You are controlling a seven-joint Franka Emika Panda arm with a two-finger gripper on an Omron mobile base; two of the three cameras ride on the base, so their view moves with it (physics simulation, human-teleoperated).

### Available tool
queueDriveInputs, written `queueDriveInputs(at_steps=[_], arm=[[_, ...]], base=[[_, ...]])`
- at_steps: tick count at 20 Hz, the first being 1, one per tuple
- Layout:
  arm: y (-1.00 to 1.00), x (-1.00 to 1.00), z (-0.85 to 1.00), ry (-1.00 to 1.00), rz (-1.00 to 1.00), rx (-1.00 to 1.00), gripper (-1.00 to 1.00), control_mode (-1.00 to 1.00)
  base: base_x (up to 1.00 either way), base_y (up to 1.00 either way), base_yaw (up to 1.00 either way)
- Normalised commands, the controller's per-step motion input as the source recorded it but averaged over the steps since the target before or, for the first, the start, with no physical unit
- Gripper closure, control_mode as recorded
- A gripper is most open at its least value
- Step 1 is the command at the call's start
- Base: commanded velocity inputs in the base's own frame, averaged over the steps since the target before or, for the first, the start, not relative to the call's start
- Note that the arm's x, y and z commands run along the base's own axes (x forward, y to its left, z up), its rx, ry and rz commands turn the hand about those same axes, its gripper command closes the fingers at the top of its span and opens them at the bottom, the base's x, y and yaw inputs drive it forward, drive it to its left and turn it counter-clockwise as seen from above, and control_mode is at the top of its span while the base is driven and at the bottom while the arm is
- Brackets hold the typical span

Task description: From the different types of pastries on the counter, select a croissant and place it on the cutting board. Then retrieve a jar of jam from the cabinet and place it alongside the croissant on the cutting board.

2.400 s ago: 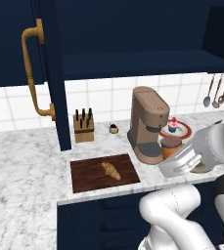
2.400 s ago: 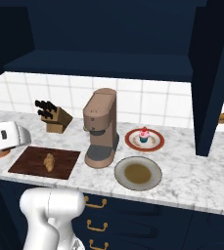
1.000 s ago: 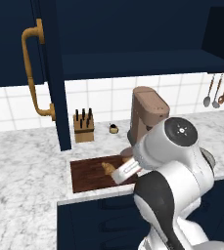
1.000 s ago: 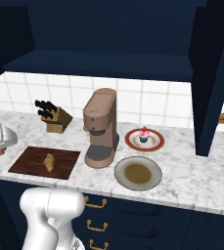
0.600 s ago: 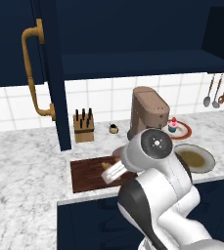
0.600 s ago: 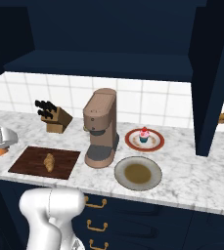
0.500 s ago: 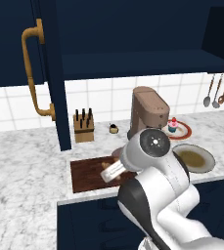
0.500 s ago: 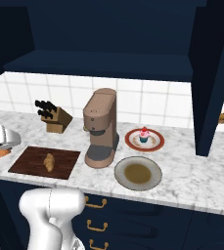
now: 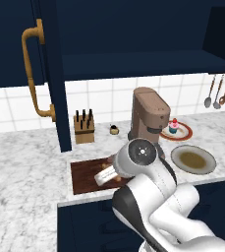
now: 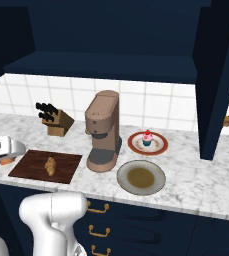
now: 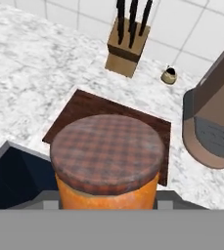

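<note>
- My gripper (image 10: 6, 159) is pinched on the jar (image 11: 107, 163); in the hand view its body sits right between my fingers, lid toward the camera. From the right base view the hand hangs just off the left end of the board (image 10: 38, 166), at the counter (image 10: 196, 180) edge, with a bit of orange showing under it.
- The jar looks stiff and smooth-sided, so I judge it slippery rather than crushable. It is probably glass: a drop could break it, and it likely carries some weight for its size.
- I hold it by the orange body below the lid, which I think is the right place: the plaid-patterned brown lid overhangs a little and might stop it sliding down through my grip.
- It should go down upright and gently, flat on its base.
- The croissant (image 10: 50, 166) already lies on the board, near the middle, loose and light. It would squash or shove easily, so I would set the jar beside it on bare wood, not touching.
- No label or writing can be read on the jar. I see none on the coffee machine (image 10: 103, 131) or the knife block (image 11: 128, 43) either.
</note>
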Motion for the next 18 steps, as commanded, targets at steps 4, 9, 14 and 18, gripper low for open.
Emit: queueDriveInputs(at_steps=[4, 9, 14, 18], arm=[[-0.33, 0.00, -0.98, -0.24, 0.00, 0.19, 1.00, -1.00], [-0.41, 0.06, -0.74, -0.05, 0.00, 0.40, 1.00, -1.00], [-0.08, 0.01, -0.85, -0.30, 0.00, 0.17, 1.00, -1.00], [-0.04, 0.00, -0.72, -0.33, -0.01, 0.10, 1.00, -1.00]], base=[[0.00, 0.00, 0.00], [0.00, 0.00, 0.00], [0.00, 0.00, 0.00], [0.00, 0.00, 0.00]])
